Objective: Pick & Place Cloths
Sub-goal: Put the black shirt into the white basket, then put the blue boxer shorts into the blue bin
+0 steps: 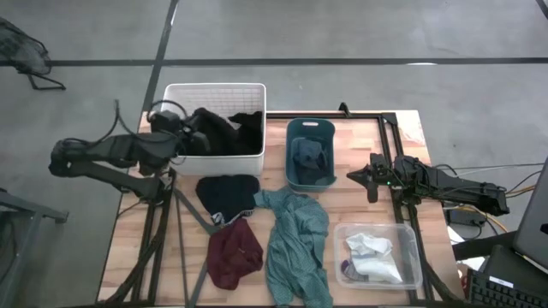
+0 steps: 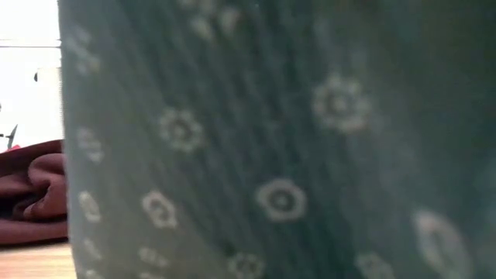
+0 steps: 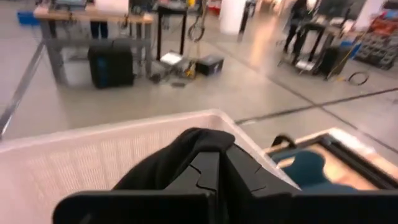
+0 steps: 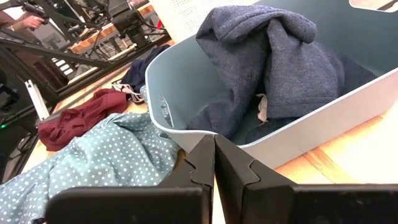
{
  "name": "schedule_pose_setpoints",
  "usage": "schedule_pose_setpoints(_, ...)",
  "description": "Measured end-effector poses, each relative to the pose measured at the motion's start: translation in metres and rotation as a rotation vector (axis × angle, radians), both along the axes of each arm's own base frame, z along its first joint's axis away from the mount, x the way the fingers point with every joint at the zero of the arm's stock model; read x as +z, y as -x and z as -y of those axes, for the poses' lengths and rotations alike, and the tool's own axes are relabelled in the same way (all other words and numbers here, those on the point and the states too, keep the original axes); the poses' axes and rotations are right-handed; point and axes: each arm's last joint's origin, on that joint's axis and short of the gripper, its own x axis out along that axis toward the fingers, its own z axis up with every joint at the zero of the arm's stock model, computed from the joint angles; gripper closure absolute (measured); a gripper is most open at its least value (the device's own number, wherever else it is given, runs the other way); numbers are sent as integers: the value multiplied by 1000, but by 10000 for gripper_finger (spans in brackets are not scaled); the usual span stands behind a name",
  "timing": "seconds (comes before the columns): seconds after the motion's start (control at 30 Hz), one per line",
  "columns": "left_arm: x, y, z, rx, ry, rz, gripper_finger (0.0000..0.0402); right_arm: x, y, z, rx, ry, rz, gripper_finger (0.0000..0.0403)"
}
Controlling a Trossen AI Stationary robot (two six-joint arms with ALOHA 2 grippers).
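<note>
Left gripper (image 1: 199, 128) pinched the black cloth (image 1: 229, 130) over the white bin (image 1: 214, 91). Right gripper (image 1: 353, 177), fingers pressed together, empty, sat beside the teal bin (image 1: 310, 128)

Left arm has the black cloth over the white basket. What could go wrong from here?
The left gripper is shut on the black cloth near the white basket wall; part could drape outside. The right gripper, shut and empty, sits close to the teal bin and might nudge it. The teal green cloth blocks the low view.

Left pincer (image 1: 199, 128) clamped; right pincer (image 1: 353, 178) closed, empty
</note>
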Motion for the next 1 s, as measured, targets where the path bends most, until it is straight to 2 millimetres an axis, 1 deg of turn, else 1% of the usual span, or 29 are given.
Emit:
schedule_pose_setpoints(0.13,-20,0,-5,9,178,29,384,0,0,0,0,0,0,394)
schedule_pose_setpoints(0.23,-33,1,-9,33,333,27,369,0,0,0,0,0,0,394)
schedule_pose_setpoints(0.37,-38,-2,-11,12,417,20,340,0,0,0,0,0,0,394)
schedule_pose_setpoints(0.5,-31,-8,-12,-25,432,75,304,0,0,0,0,0,0,394)
schedule_pose_setpoints(0.67,-9,-16,-11,-112,376,165,261,0,0,0,0,0,0,394)
schedule_pose_setpoints(0.73,2,-22,-9,-234,322,171,253,0,0,0,0,0,0,394)
schedule_pose_setpoints(0.83,14,-34,-5,-486,239,163,251,0,0,0,0,0,0,394)
schedule_pose_setpoints(0.9,15,-42,-2,-590,233,156,251,0,0,0,0,0,0,394)
schedule_pose_setpoints(1.0,7,-53,0,-664,287,113,250,0,0,0,0,0,0,394)
